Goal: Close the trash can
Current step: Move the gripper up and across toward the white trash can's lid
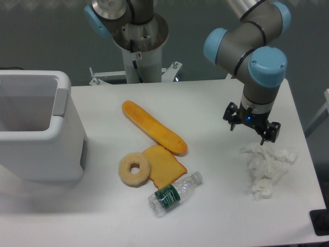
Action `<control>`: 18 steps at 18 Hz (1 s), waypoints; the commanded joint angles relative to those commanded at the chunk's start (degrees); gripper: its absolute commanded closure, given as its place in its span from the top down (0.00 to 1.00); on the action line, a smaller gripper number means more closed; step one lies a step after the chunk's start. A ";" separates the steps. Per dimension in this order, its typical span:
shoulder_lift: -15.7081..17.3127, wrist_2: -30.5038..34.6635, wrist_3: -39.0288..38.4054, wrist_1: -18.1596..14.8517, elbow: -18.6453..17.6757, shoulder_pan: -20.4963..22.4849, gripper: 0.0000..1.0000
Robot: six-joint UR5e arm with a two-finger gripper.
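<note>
The trash can [38, 131] sits at the left edge of the white table [216, 216], its top open so the hollow inside shows; its lid is not clearly visible. The gripper [252, 129] hangs far off at the right, high above the table near a crumpled tissue [267, 167], jaws spread and holding nothing. Closing looks not yet begun: the arm must first cross the table to the can. Between them lie a long bread loaf [154, 127], a toast slice [164, 165], a doughnut [134, 169] and a small water bottle [174, 193]. Behind, a dark wall.
</note>
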 joint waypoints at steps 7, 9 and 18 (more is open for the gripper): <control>0.79 -0.27 -0.53 -0.61 0.00 -0.70 1.00; 2.80 -0.09 -0.70 -0.70 -0.96 -1.05 1.00; 11.68 0.62 -7.18 -3.34 -7.82 -7.55 1.00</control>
